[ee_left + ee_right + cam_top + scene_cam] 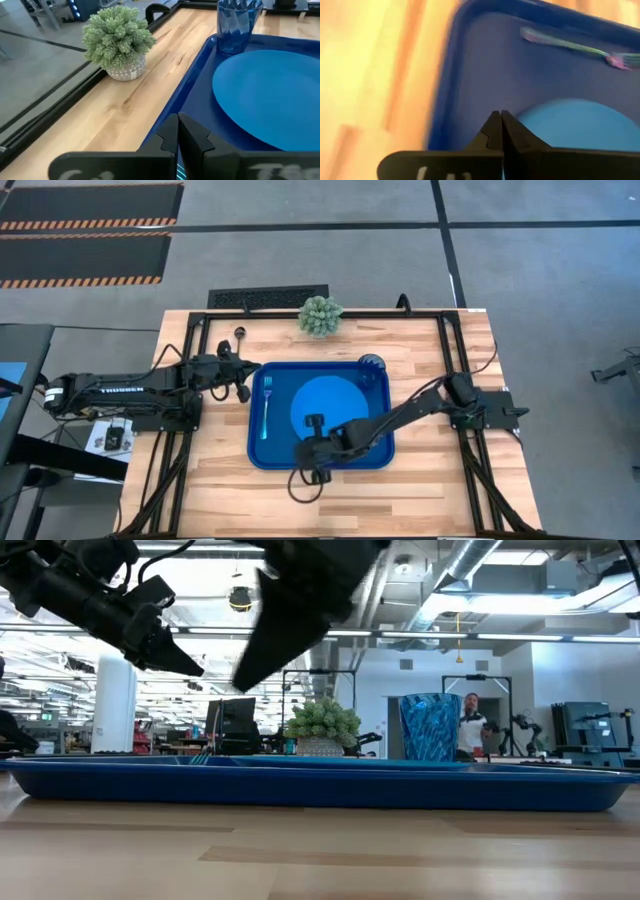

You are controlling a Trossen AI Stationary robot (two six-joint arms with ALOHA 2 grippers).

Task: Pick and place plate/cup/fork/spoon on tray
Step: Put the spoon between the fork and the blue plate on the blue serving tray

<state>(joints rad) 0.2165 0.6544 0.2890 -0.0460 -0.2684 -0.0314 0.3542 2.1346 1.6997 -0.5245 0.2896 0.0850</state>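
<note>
High view: the tray (375, 452), dark blue with rounded corners and a raised rim, is sitting at frame centre on the pale wood table (430, 500). The plate (335, 400), a flat bright-blue disc, is lying inside it. The cup (373, 364) is standing in the tray's upper right corner and the fork (266, 406), slim and teal-handled, is lying along its left side. So three items are reading as placed. The spoon (240, 334), thin and dark, is lying on bare wood above the tray's upper left corner, near the left gripper (243, 385), so it looks like the one piece left. The right gripper (318, 470) is hanging over the tray's lower edge. A small potted plant (320, 316) is sitting at the table's top edge.

Low view: the tray rim is running as a long glossy band across mid-frame, with the translucent, ribbed-looking cup rising right of centre. A person (466, 736) is showing far behind (well off the table).

Left wrist view: the left fingers are pressing together, clenched on nothing, above the tray's edge, with plate, cup and the fuzzy green plant ahead.

Right wrist view: the right jaws are likewise closing flat on each other, empty, over the tray floor, with the plate just beyond and the fork at upper right.
</note>
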